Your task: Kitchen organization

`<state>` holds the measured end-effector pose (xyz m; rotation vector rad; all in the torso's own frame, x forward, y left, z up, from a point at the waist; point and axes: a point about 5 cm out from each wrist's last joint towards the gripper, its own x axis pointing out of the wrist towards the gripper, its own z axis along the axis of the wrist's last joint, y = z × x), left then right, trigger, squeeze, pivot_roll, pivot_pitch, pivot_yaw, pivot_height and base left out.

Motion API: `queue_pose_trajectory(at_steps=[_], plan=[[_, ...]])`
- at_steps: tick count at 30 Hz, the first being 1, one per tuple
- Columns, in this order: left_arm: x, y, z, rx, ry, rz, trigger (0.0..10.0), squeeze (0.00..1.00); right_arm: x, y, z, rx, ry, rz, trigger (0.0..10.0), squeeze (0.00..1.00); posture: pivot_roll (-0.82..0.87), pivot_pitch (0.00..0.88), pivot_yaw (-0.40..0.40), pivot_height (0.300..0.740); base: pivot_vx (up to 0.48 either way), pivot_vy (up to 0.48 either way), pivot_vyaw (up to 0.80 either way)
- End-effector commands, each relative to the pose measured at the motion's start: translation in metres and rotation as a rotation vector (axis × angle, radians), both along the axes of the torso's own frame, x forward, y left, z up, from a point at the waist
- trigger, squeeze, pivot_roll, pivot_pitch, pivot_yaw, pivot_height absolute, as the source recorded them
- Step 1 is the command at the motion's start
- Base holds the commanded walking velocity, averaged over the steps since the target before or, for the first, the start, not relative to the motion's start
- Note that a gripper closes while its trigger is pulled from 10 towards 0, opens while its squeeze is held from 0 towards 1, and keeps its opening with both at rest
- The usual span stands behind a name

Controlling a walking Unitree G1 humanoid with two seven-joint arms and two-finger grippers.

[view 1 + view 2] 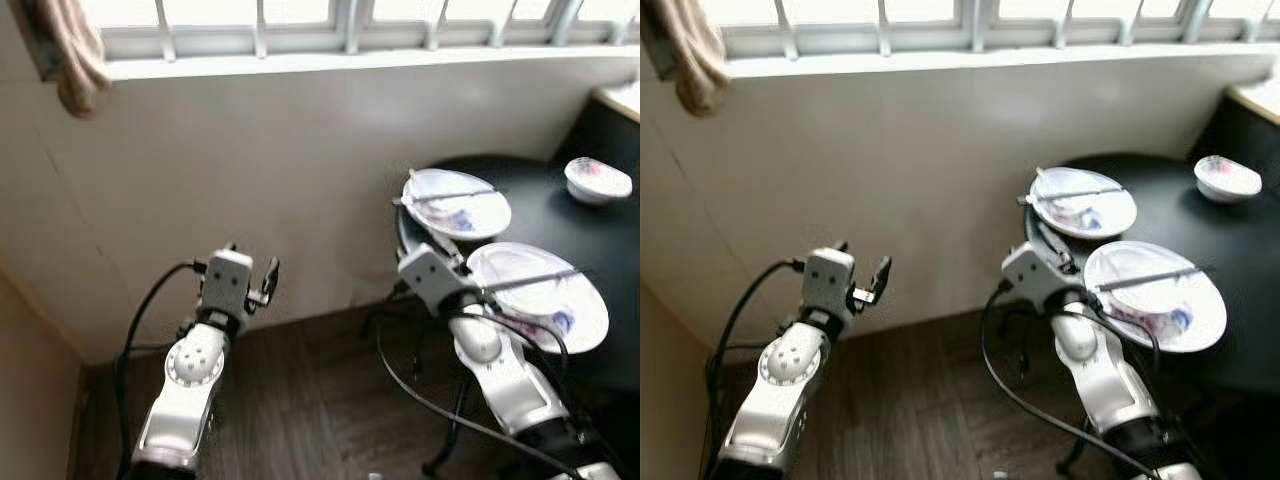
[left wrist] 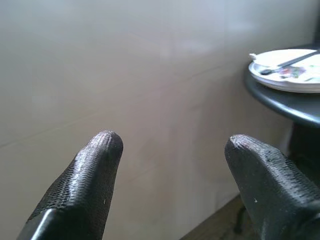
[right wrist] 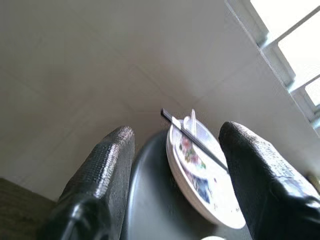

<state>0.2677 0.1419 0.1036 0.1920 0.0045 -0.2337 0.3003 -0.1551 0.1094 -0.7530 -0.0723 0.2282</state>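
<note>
A round black table (image 1: 600, 232) stands at the right. On it lie two white plates with printed floral patterns, a far plate (image 1: 458, 208) and a near plate (image 1: 545, 298), each with dark chopsticks (image 1: 450, 195) across it. A small white bowl (image 1: 597, 180) sits further back. My right gripper (image 1: 443, 248) is open at the table's left edge, just before the far plate (image 3: 200, 172), holding nothing. My left gripper (image 1: 252, 262) is raised out to the left, open and empty, facing the white wall; its wrist view catches a plate (image 2: 287, 70) on the table's rim (image 2: 280, 100).
A white wall (image 1: 300, 170) runs under a barred window, with a beige cloth (image 1: 70, 50) hanging at the top left. Dark wooden floor (image 1: 320, 400) lies below, with the table's thin legs (image 1: 455, 420) and black cables by my arms.
</note>
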Motion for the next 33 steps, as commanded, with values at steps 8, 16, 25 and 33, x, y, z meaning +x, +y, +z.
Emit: queue_pose_trajectory(at_steps=[8, 16, 25, 33], plan=[[0.001, -0.005, -0.003, -0.002, 0.019, -0.025, 10.0, 0.00, 0.001, -0.004, -0.001, -0.012, 0.009, -0.019, 10.0, 0.00, -0.06, 0.000, -0.046, 0.740, 0.000, 0.000, -0.69], [0.000, -0.004, -0.005, -0.002, 0.027, -0.032, 10.0, 0.00, -0.005, 0.008, -0.004, -0.040, 0.022, 0.097, 10.0, 0.00, -0.06, 0.000, -0.043, 0.740, 0.000, 0.000, 0.00], [0.000, -0.005, -0.007, -0.007, 0.037, -0.040, 10.0, 0.00, -0.008, 0.006, -0.018, -0.164, 0.108, 0.102, 10.0, 0.00, -0.06, 0.000, -0.041, 0.740, 0.000, 0.000, 0.00], [0.001, -0.004, -0.006, -0.010, 0.036, -0.038, 10.0, 0.00, -0.008, 0.005, -0.017, -0.150, 0.121, 0.102, 10.0, 0.00, -0.06, 0.000, -0.040, 0.740, 0.000, 0.000, -0.60]])
